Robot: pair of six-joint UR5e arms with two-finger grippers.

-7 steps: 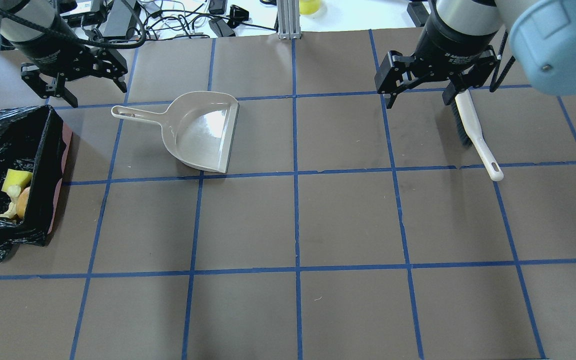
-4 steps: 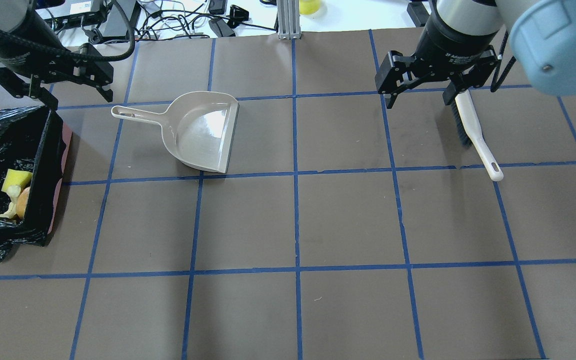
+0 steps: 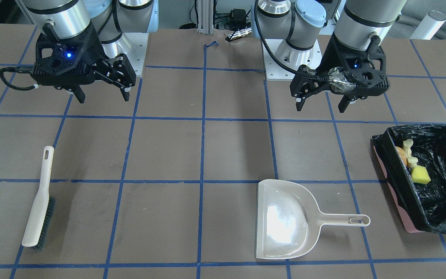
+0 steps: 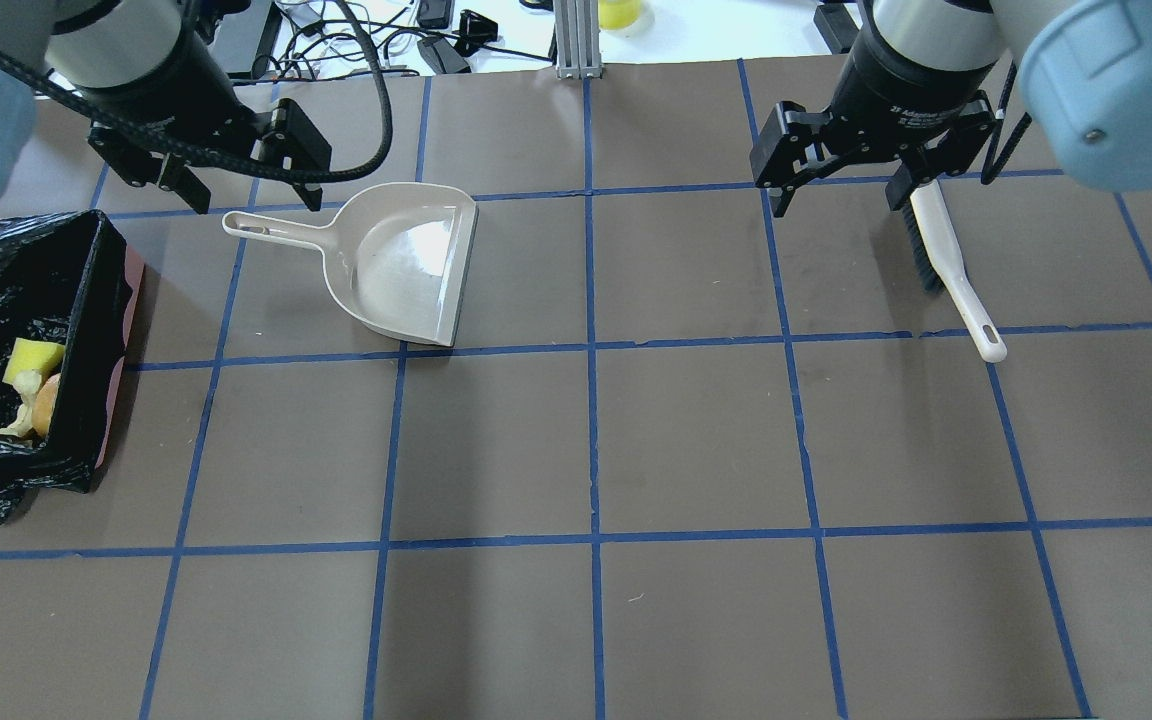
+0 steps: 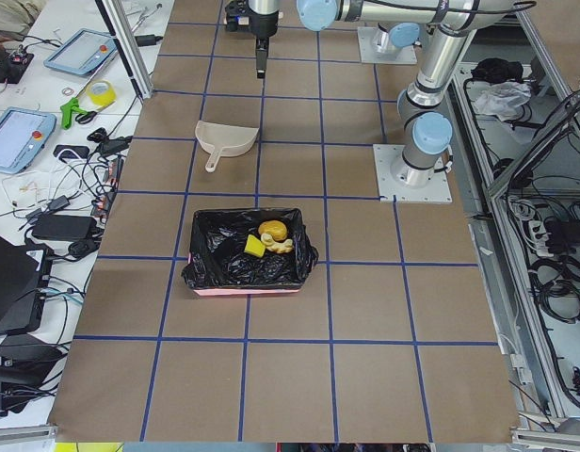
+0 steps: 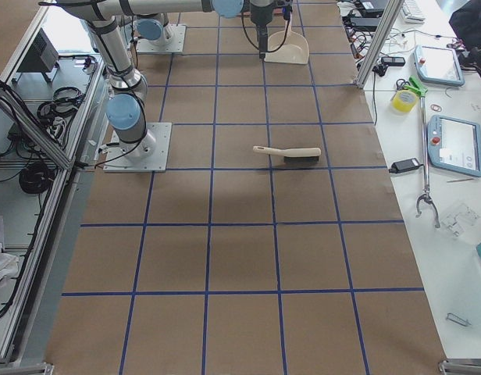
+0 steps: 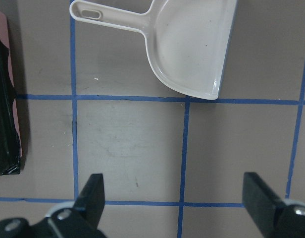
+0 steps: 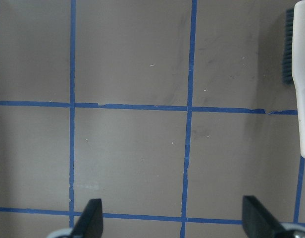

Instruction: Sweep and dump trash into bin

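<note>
The trash lies inside the bin [image 4: 121,350], a pink box lined with a black bag at the table's left edge: a yellow sponge chunk [image 4: 32,357], an orange lump [image 4: 46,402] and a pale piece [image 4: 20,426]. The front-facing view shows the same bin [image 3: 395,197], sponge chunk [image 3: 420,175] and orange lump [image 3: 400,153]. My left gripper [image 4: 256,200] hangs open and empty above the handle end of the beige dustpan [image 4: 401,265]. In the left wrist view the dustpan [image 7: 192,44] sits beyond the spread fingers [image 7: 93,193]. My right gripper [image 4: 836,203] is open and empty beside the brush [image 4: 951,270].
The brush [image 3: 39,201] lies flat on the brown mat, bristles on its side, and it shows at the right edge of the right wrist view [image 8: 303,79]. Cables and devices crowd the white bench beyond the mat's far edge [image 4: 336,40].
My left gripper has swung from the bin's far end rightward and now hangs over the dustpan handle. The right arm, dustpan, brush and trash have not moved.
</note>
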